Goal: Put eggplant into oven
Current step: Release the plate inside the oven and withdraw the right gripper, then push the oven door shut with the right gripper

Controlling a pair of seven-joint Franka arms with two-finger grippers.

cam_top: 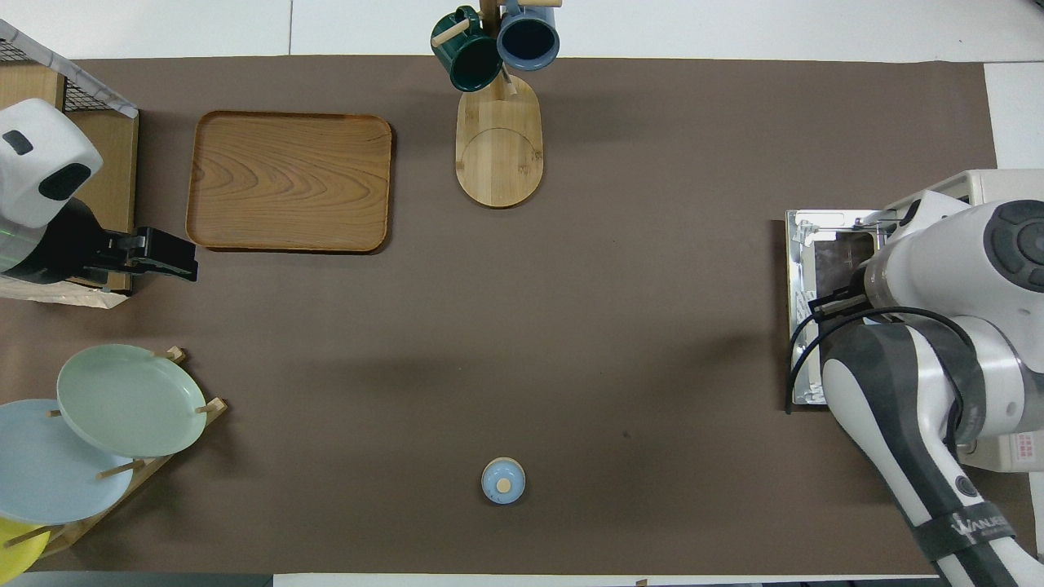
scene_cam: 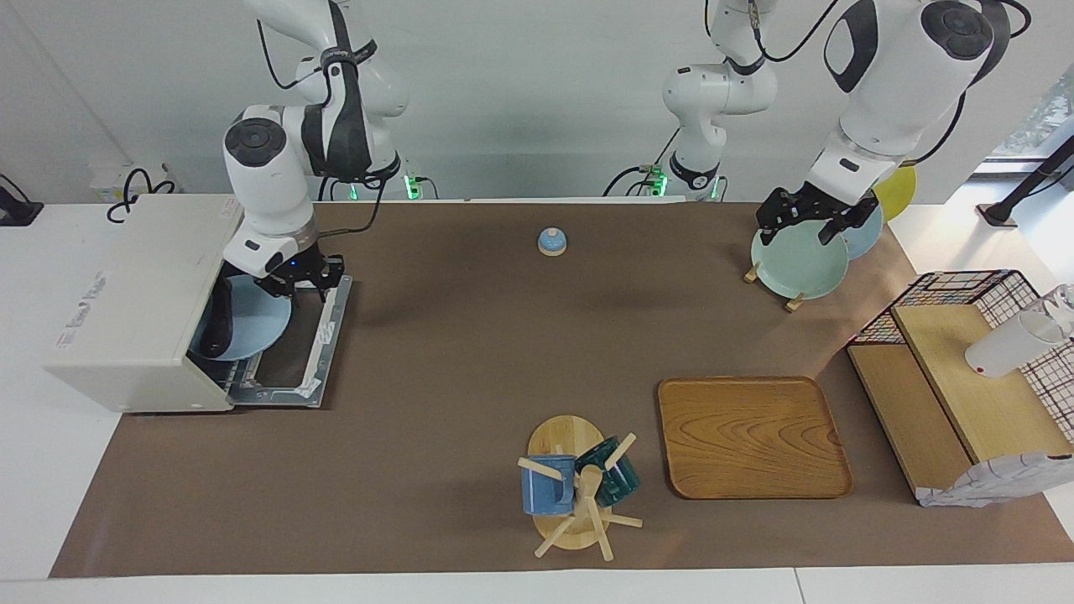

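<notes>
The off-white oven stands at the right arm's end of the table, its door dropped open. A light blue plate rests in the oven mouth, and the dark eggplant lies on the plate's inner side. My right gripper hangs open and empty just above the open door, beside the plate's rim. In the overhead view the right arm hides the plate and eggplant; only the oven and door show. My left gripper waits open between the plate rack and the shelf.
A small blue bell sits mid-table near the robots. A mug tree and wooden tray lie farther from the robots. A plate rack and a wire-and-wood shelf stand at the left arm's end.
</notes>
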